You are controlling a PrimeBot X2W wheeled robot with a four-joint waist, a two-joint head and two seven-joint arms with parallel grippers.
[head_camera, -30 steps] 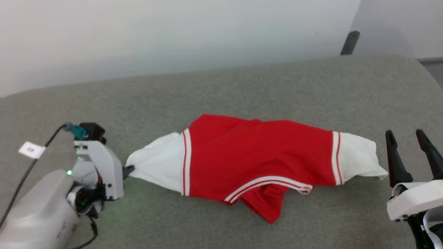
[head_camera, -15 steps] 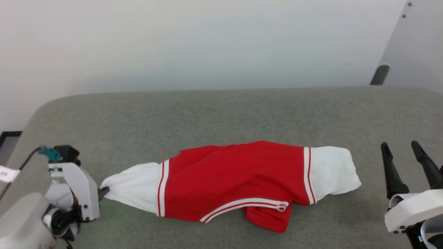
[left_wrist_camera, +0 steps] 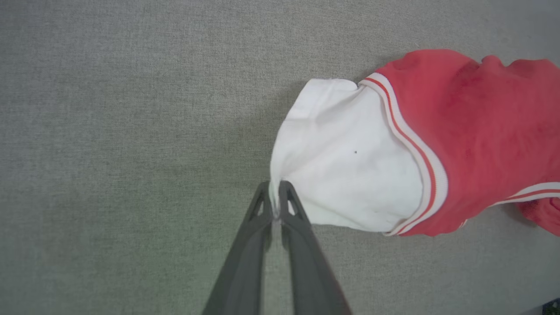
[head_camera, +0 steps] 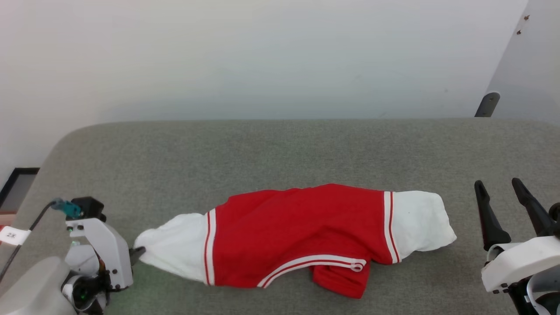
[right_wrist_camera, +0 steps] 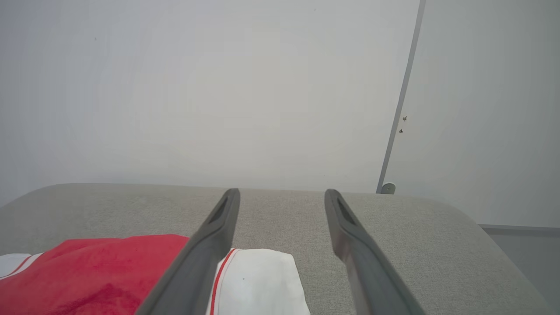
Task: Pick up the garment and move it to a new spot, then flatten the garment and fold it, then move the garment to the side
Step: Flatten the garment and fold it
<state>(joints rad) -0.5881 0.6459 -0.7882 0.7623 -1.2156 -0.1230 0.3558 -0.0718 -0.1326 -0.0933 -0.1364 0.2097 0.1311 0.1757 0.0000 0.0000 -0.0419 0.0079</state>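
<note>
We see the left gripper [left_wrist_camera: 274, 194] pinching the garment [head_camera: 297, 236] by one sleeve hem only (right gripper [head_camera: 498, 183] spread, empty), so a hard pull may slip it free.

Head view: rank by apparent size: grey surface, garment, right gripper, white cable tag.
1. grey surface
2. garment
3. right gripper, fingers open; it sits nearer the camera, so its size is likely inflated, yet it looks clearly smaller than the garment
4. white cable tag, smallest by far
</note>
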